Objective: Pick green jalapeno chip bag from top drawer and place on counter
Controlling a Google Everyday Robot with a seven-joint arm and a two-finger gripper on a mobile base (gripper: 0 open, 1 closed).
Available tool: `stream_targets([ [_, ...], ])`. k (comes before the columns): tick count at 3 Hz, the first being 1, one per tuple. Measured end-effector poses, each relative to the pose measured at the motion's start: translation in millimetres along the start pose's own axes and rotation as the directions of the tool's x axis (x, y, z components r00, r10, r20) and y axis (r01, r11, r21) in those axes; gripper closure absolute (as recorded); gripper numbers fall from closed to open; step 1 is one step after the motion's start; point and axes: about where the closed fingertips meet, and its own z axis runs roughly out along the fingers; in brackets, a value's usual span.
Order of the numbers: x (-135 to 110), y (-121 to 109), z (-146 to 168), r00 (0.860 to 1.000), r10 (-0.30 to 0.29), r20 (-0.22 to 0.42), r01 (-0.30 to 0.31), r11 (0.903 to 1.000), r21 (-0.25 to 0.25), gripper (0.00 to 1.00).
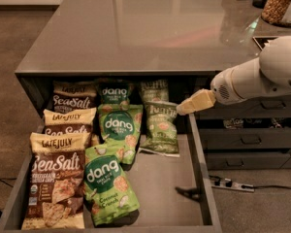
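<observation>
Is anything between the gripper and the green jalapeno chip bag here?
Nothing visible does. The gripper sits just off a top corner of the green jalapeno chip bag, over the top drawer; the dang bags lie on its other side.

Left of the counter (150, 28) lies dull speckled floor (9, 72); beneath its right side, grey drawer fronts (250, 141) and a power strip (233, 185).
</observation>
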Motion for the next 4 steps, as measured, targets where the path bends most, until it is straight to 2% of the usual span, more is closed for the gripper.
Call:
stream_targets([
  [1, 4, 7, 21, 1.000, 0.002, -0.021, -0.003, 1.0000, -0.005, 0.00],
  [2, 2, 32, 67, 0.999, 0.008, -0.054, -0.004, 0.9970, 0.077, 0.00],
  [3, 1, 32, 67, 0.999, 0.006, -0.054, -0.002, 0.9971, 0.077, 0.00],
  [4, 4, 44, 76, 0.999, 0.023, -0.048, -0.021, 0.9984, 0.052, 0.00],
])
